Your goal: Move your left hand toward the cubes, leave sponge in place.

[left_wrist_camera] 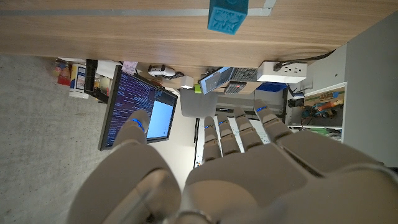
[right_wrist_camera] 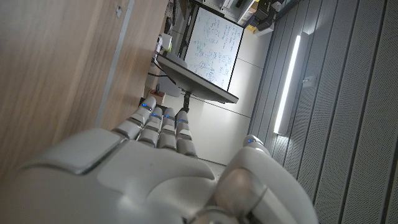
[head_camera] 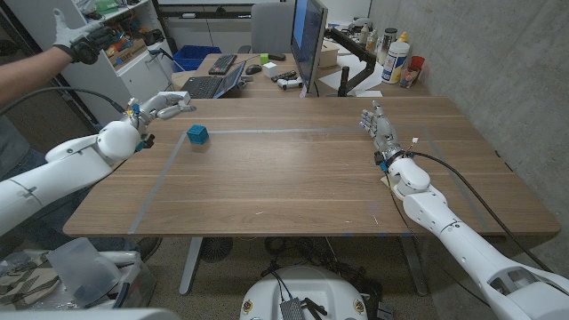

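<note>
So we have one blue cube [head_camera: 197, 134] on the counter [head_camera: 293, 178] near the far left corner, just beside our left hand [head_camera: 164, 104], whose fingers [left_wrist_camera: 239, 134] are apart and empty. We should ease over slowly and stop short.

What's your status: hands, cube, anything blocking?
Left hand open, off the blue cube. Right hand open, idle. Path clear; no sponge seen.

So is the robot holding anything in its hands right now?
No, nothing. The left hand is open, fingers straight, apart from the blue cube. The right hand is open too, over bare table.
</note>
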